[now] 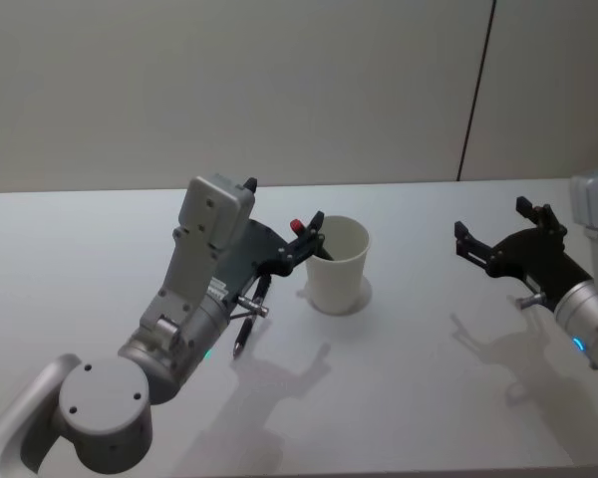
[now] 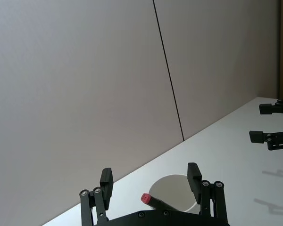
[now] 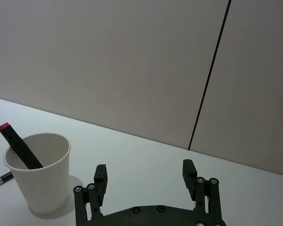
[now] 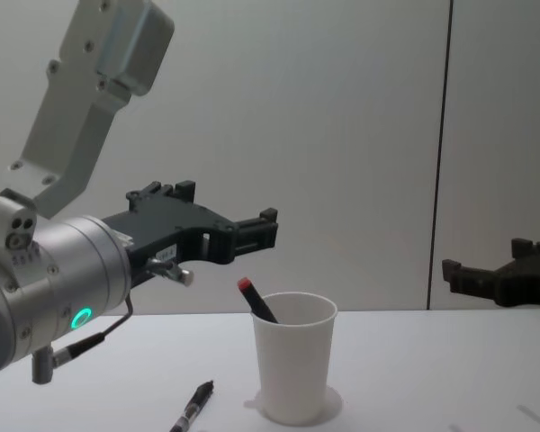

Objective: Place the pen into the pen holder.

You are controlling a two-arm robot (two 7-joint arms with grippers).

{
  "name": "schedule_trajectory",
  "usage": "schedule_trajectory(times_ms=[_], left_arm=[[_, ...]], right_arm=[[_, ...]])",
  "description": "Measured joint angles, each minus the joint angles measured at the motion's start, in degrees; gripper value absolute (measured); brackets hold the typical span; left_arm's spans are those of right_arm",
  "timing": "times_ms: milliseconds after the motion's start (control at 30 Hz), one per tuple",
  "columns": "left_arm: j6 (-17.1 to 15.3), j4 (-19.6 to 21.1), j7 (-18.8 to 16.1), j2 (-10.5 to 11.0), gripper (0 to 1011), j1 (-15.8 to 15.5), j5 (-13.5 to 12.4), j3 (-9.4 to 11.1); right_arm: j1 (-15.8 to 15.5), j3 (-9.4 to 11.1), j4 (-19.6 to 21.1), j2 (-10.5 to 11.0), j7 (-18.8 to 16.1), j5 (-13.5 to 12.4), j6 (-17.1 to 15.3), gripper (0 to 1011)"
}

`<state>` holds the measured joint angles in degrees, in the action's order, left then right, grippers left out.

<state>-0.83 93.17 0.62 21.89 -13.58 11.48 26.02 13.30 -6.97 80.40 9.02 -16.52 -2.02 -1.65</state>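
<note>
Pen [image 3: 19, 147] leans inside cup [image 3: 42, 183]; left gripper [image 2: 150, 174] above cup, fingers released; right gripper [image 3: 145, 169] well right of cup, fingers released

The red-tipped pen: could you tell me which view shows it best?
The right wrist view: the pen leans in the cup, unobstructed. The chest view shows its top above the rim; in the head and left wrist views the left gripper covers part.

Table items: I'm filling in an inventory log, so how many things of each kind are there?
Cups: 1, the paper cup
Pens: 2, the red-tipped pen in the cup, the black pen lying on the table
Total: 3
</note>
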Motion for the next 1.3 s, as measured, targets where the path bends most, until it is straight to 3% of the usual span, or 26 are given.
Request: schedule_trajectory(times_ms=[167,533,967,1300], left_arm=[[-0.8,0.1,0.0,0.0,1004,0.0,0.0,0.0],[-7.8,1.7,-1.0,-0.2,1004,0.1,0.6,-0.4],[-19.6,3.1,-4.2,-0.5,1004,0.5,4.9,-1.5],[-26.8,1.9,-5.4,-0.6,1004,0.6,8.5,-2.6]], right_arm=[[-0.3,0.1,0.4,0.2,0.1,0.1,-0.2,1001],[-0.6,0.1,0.8,0.3,0.2,0.1,-0.4,1001],[-0.8,0.2,1.0,0.4,0.2,0.2,-0.5,1001],[-0.8,0.2,1.0,0.4,0.2,0.2,-0.5,1001]])
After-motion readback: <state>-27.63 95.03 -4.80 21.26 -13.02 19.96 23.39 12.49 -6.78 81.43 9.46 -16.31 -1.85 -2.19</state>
